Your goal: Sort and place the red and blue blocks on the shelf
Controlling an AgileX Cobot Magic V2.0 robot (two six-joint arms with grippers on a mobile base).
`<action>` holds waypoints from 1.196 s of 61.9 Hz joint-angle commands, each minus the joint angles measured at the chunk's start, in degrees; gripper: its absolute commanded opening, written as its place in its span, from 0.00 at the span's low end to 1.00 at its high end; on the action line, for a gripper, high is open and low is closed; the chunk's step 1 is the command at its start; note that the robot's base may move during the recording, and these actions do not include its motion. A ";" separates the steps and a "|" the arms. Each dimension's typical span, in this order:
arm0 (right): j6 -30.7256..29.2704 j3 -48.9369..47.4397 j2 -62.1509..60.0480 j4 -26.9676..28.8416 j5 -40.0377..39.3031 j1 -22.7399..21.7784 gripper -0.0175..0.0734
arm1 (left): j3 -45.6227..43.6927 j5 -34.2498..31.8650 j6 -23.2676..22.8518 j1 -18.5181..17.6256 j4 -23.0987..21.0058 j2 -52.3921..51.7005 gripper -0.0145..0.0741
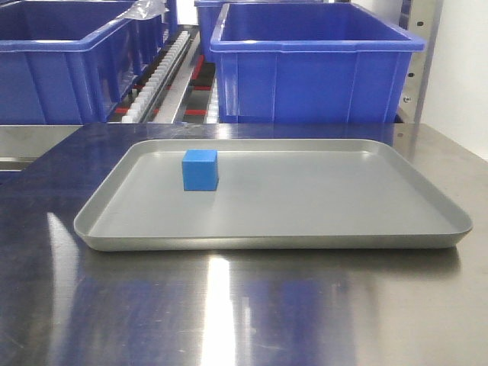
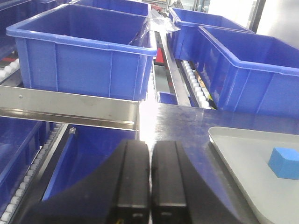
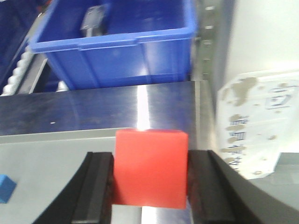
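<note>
The blue block (image 1: 200, 169) rests on the grey tray (image 1: 305, 229), toward its back left; it also shows as the blue block (image 2: 284, 163) at the right of the left wrist view and as the blue block (image 3: 6, 188) at the left edge of the right wrist view. My right gripper (image 3: 150, 179) is shut on the red block (image 3: 150, 168), held high above the table. My left gripper (image 2: 150, 179) is shut with nothing in it, left of the tray (image 2: 243, 168). The shelf (image 2: 70, 106) with white rollers (image 1: 156, 76) stands behind the table. Neither gripper appears in the front view.
Large blue bins (image 1: 313, 65) (image 1: 53, 69) sit on the shelf's roller tracks behind the steel tabletop (image 1: 244, 313). More blue bins (image 2: 84, 51) (image 2: 252, 70) fill the left wrist view. A white labelled panel (image 3: 261, 126) stands at the right beside a perforated upright (image 3: 208, 42).
</note>
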 commanded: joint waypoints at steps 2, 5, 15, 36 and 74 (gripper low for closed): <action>-0.08 3.29 -7.22 -0.96 -5.20 -2.64 0.26 | 2.08 -4.73 -0.18 -0.21 -0.35 -1.00 0.32; -0.08 5.43 -10.14 -0.96 -5.26 -3.44 0.26 | 2.08 -4.73 -0.18 -0.21 -0.35 -1.00 0.32; -0.08 8.79 -14.70 -0.96 -5.72 -4.01 0.26 | 2.08 -4.73 -0.18 -0.21 -0.35 -1.00 0.32; -0.08 8.86 -14.95 -0.96 -6.41 -4.01 0.26 | 2.08 -4.73 -0.18 -0.21 -0.35 -1.00 0.32; -0.08 8.86 -14.95 -0.96 -6.40 -4.01 0.26 | 2.08 -4.73 -0.18 -0.21 -0.35 -1.00 0.32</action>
